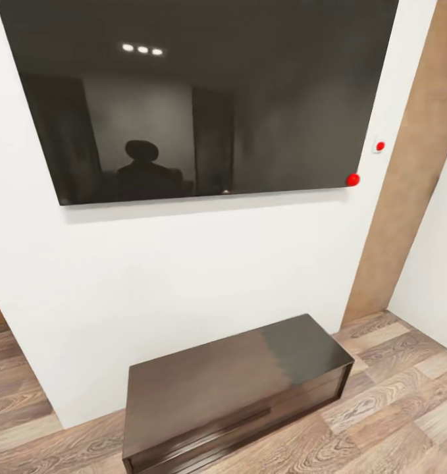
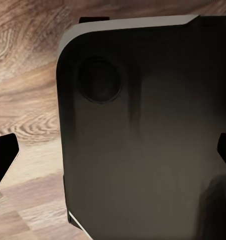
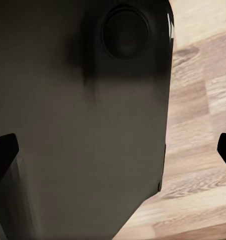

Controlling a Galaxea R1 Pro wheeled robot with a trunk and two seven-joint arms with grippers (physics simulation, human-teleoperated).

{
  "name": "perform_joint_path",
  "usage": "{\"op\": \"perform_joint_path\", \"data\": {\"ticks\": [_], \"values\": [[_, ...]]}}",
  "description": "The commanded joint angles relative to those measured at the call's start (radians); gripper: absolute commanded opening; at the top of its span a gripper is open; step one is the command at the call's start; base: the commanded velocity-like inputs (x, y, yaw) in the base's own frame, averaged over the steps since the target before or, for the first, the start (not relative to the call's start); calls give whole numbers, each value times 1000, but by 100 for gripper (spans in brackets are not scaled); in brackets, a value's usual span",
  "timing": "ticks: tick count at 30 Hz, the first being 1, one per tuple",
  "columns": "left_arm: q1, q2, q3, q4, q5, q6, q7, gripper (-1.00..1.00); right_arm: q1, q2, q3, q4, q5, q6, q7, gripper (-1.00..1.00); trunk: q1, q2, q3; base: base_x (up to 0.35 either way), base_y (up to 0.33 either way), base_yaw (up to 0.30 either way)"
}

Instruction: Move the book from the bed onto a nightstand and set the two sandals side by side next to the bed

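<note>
The book, the bed, the nightstand and the two sandals are out of view. I face a white bedroom wall (image 1: 184,276) above wood-plank floor (image 1: 394,408). My left gripper (image 2: 113,160) hangs open over my own dark base (image 2: 143,100); its black fingertips (image 2: 3,160) stand far apart with nothing between them. My right gripper (image 3: 113,155) is open too, its fingertips (image 3: 4,152) wide apart above the dark base (image 3: 83,125) and the floor (image 3: 198,125).
A large black screen (image 1: 197,99) hangs on the wall, with a red dot (image 1: 353,179) at its lower right corner and a small wall switch (image 1: 379,146) beside it. Below stands a long dark wooden cabinet (image 1: 236,375). A brown wall panel (image 1: 414,184) rises at the right.
</note>
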State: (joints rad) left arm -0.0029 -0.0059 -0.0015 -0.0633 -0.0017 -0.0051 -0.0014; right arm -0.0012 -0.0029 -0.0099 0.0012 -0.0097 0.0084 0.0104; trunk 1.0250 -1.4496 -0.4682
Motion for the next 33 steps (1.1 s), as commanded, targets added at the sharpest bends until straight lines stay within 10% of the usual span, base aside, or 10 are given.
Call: {"op": "perform_joint_path", "data": {"ticks": [1,33], "values": [[0,0,0,-1,-1,-1,0,100,0,0,-1,0,-1,1,1,100,0,0,0,0,0,-279],[0,1,1,-24,-1,-102,0,100,0,1,-1,0,-1,0,2,100,0,0,17,0,0,-279]]}}
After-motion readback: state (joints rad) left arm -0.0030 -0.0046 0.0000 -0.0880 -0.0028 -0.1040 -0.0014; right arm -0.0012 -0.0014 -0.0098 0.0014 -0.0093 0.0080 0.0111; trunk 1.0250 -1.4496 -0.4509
